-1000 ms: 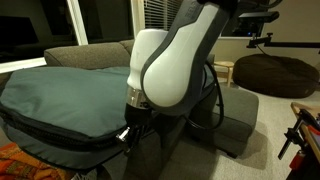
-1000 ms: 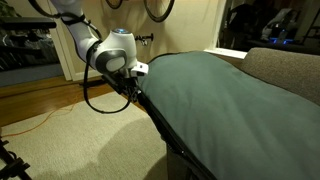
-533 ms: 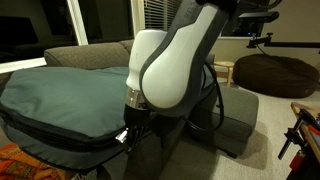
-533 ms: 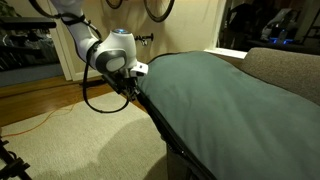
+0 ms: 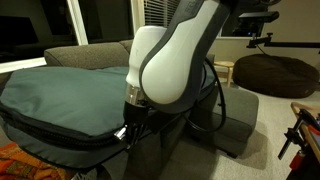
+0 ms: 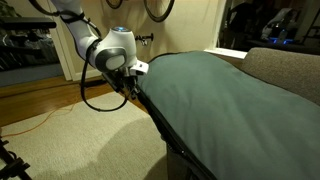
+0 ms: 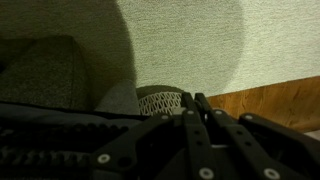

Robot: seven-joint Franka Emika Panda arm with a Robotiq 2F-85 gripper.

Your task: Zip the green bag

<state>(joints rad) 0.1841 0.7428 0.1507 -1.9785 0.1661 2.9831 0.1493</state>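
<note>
The green bag (image 5: 60, 95) is lying flat at the left, with the sofa (image 5: 85, 52) showing behind it and the dark zipper band (image 5: 55, 130) running along its near edge. Further right, the gripper (image 5: 124, 133) is sitting at that band, jaws pressed together, seemingly pinching the hidden pull. I judge it should be following the band's curve, dragging steadily without lifting.

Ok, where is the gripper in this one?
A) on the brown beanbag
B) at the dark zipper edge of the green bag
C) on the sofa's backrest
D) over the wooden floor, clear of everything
B: in both exterior views the gripper sits at the dark zipper edge of the green bag, far from the beanbag.
</note>
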